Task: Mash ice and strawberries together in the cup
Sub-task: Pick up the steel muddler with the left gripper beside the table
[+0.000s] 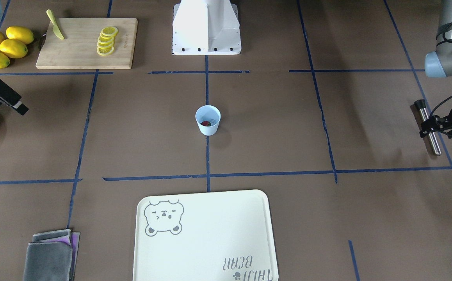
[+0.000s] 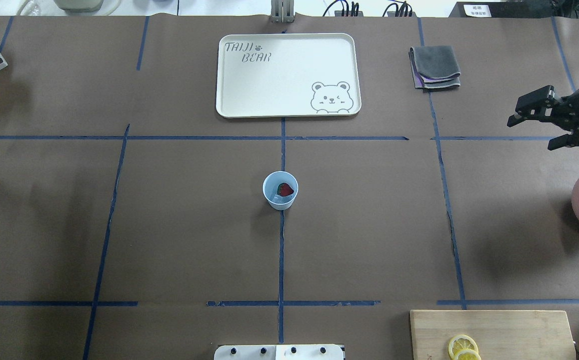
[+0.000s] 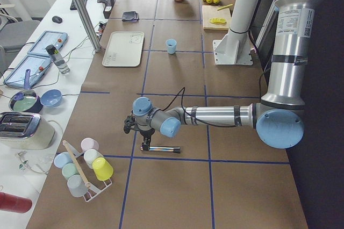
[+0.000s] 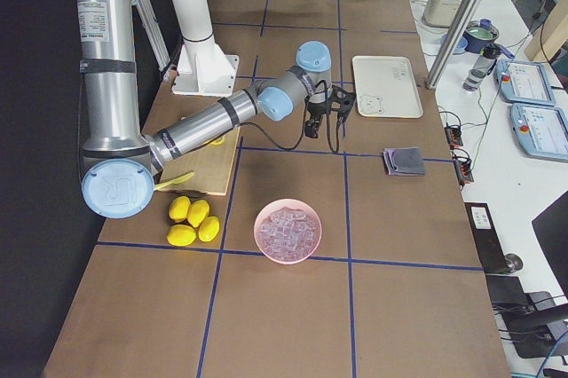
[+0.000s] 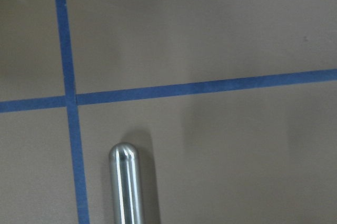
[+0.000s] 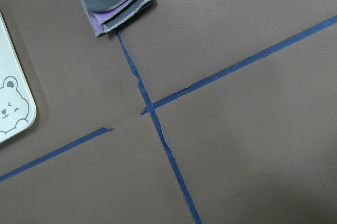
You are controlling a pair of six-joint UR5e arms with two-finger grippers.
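Right hand (image 2: 532,134) over brown, blue-taped table (image 2: 179,235)

Cream bear tray (image 1: 210,234); folded grey cloths (image 1: 48,257); wooden board (image 1: 77,50) bearing lemon slices (image 1: 106,41), green knife (image 1: 55,26); four lemons (image 1: 13,47) beside.

Strawberries (image 2: 285,189) and ice (image 2: 278,200) lie in the cup (image 2: 268,186).
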